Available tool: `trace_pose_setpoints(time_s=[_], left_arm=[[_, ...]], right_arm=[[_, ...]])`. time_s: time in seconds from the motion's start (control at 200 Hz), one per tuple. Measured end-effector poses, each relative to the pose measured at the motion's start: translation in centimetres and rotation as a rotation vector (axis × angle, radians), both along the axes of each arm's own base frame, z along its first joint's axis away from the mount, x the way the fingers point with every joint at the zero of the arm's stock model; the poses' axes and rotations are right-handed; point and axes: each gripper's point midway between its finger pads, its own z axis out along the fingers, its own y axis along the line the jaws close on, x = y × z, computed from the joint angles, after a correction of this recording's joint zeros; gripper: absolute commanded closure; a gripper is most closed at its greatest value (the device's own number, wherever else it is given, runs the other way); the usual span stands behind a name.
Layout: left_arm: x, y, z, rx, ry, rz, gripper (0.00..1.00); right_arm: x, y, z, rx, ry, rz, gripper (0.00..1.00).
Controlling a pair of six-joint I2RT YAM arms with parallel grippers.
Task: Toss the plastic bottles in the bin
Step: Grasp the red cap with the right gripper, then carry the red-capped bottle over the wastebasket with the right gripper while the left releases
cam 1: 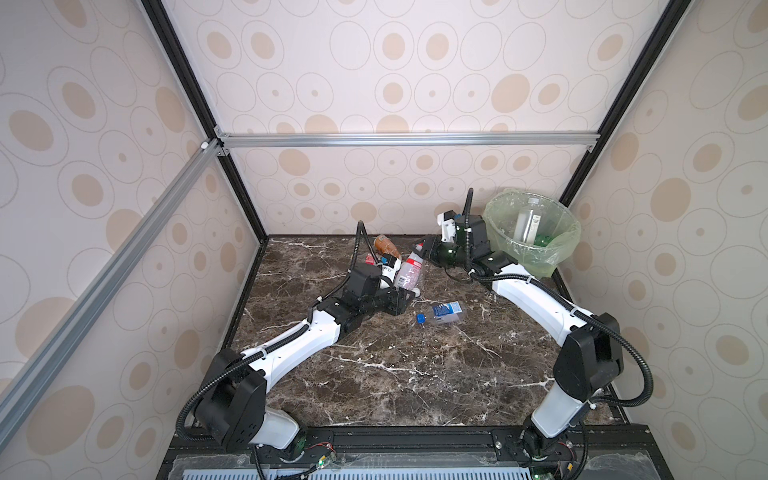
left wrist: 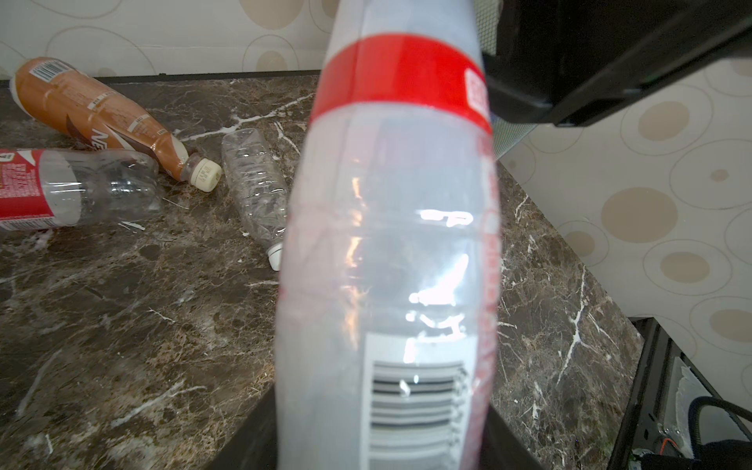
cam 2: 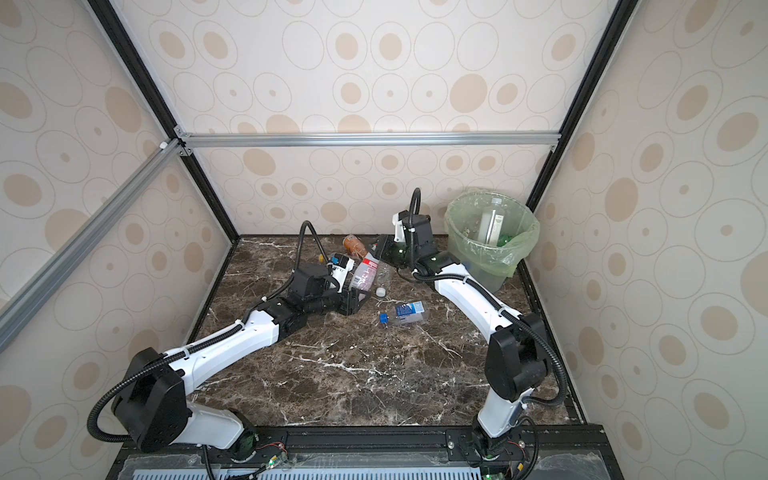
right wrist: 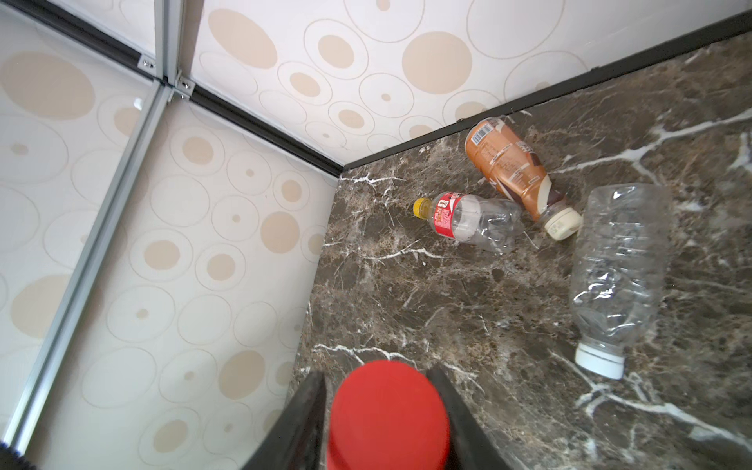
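So from where I'm standing, both arms are on the same bottle near the back of the desk [cam 1: 395,374]: a clear bottle with a red label [cam 1: 410,269] stretched between them. The right claw [right wrist: 382,386] is clamped on its red cap [right wrist: 386,419], one finger pressed against each side, and the right wrist view shows that plainly. The left claw [cam 2: 358,297] has the fat bottom end, barcode side facing its camera, with a dark finger on either side of the bottle. Whether it's really squeezing or just cradling it, I honestly can't tell. The bin [cam 1: 536,259] sits in the far right corner, just behind the right arm's wrist, with a green bag folded over the rim. There's a tall clear bottle [cam 1: 528,224] leaning inside it, plus something green [cam 1: 542,240] down at the bottom. Out on the desk, a brown bottle [right wrist: 512,162] with a cream cap lies close to the back wall. A yellow-capped bottle [right wrist: 468,217] with a red label lies right beside it, near its neck, and a crushed clear bottle [right wrist: 618,264] with a white cap lies next to the held one. Nearer the middle, well apart from that bunch, a bottle with a blue label [cam 1: 446,311] and a blue cap lies on its side by itself.
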Motion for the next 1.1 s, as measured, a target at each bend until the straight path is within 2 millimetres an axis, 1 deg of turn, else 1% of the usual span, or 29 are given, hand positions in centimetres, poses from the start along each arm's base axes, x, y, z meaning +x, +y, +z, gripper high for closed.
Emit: trace_pose_setpoints(time_s=[0.095,0.175,0.265,0.33,0.46,0.555,0.615,0.665,0.715,0.805,0.87,0.97,1.02,1.1], left_arm=[[0.0,0.0,-0.1,-0.005,0.001,0.002,0.28],[-0.1,0.0,-0.1,-0.007,-0.001,0.003,0.20],[-0.3,0.1,0.0,-0.015,0.001,0.005,0.11],[-0.5,0.1,0.2,-0.020,-0.004,0.005,0.02],[-0.8,0.0,1.1,-0.034,-0.025,-0.001,0.01],[-0.9,-0.4,1.7,-0.043,-0.037,-0.010,0.01],[-0.8,-1.0,2.4,-0.050,-0.048,-0.018,0.01],[-0.5,-1.5,3.5,-0.063,-0.067,-0.026,0.01],[0.0,-2.3,4.7,-0.078,-0.089,-0.034,0.01],[1.0,-4.0,7.7,-0.116,-0.143,-0.051,0.01],[1.7,-5.3,9.7,-0.144,-0.183,-0.064,0.01],[2.4,-7.2,12.1,-0.171,-0.231,-0.091,0.01],[2.7,-8.1,12.9,-0.181,-0.246,-0.102,0.01],[3.1,-9.2,13.8,-0.194,-0.266,-0.120,0.01]], right_arm=[[0.0,-0.1,-0.1,-0.003,0.003,-0.006,0.79],[0.1,-0.3,-0.3,-0.018,0.000,-0.014,0.85],[0.1,-0.7,-0.5,-0.047,-0.006,-0.026,0.86],[0.0,-1.4,-0.5,-0.086,-0.019,-0.043,0.86],[-0.2,-3.5,0.0,-0.205,-0.069,-0.093,0.86],[0.0,-5.8,1.6,-0.299,-0.132,-0.148,0.86],[0.1,-7.7,3.5,-0.358,-0.188,-0.197,0.86],[0.2,-9.3,5.4,-0.403,-0.240,-0.240,0.86],[0.3,-10.9,7.7,-0.448,-0.303,-0.288,0.86],[-0.1,-13.7,12.4,-0.525,-0.430,-0.379,0.86],[-0.7,-15.3,15.5,-0.574,-0.518,-0.435,0.86],[-1.8,-17.5,20.2,-0.652,-0.646,-0.528,0.86],[-2.3,-18.5,22.3,-0.689,-0.707,-0.578,0.86],[-3.1,-20.0,25.2,-0.746,-0.789,-0.654,0.86]])
